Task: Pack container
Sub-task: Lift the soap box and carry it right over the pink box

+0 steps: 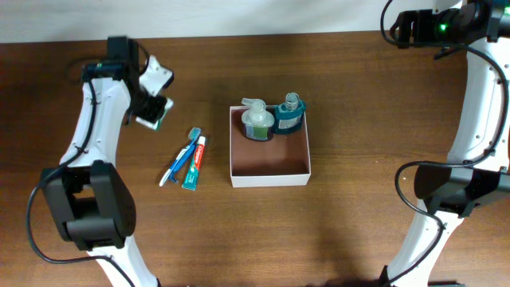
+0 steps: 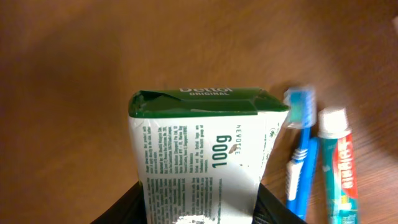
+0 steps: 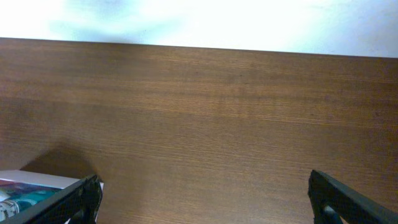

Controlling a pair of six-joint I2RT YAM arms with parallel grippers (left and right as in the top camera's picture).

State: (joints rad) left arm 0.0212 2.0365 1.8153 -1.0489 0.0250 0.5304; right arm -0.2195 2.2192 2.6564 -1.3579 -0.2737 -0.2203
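The container (image 1: 269,170), a shallow white-walled box with a reddish-brown floor, sits mid-table. A clear pump bottle (image 1: 256,119) and a teal bottle (image 1: 289,114) stand in its far side. My left gripper (image 1: 151,112) is shut on a white-and-green soap box (image 2: 202,155), held above the table left of the container. A blue toothbrush (image 1: 182,157) and a toothpaste tube (image 1: 194,162) lie between the gripper and the container; both show in the left wrist view, toothbrush (image 2: 300,155) and tube (image 2: 339,165). My right gripper (image 3: 202,199) is open and empty at the far right; a container corner (image 3: 37,182) shows lower left.
The wooden table (image 1: 358,104) ends at a white wall along the far edge (image 3: 199,25). The arm bases stand at the front left (image 1: 88,207) and front right (image 1: 454,187).
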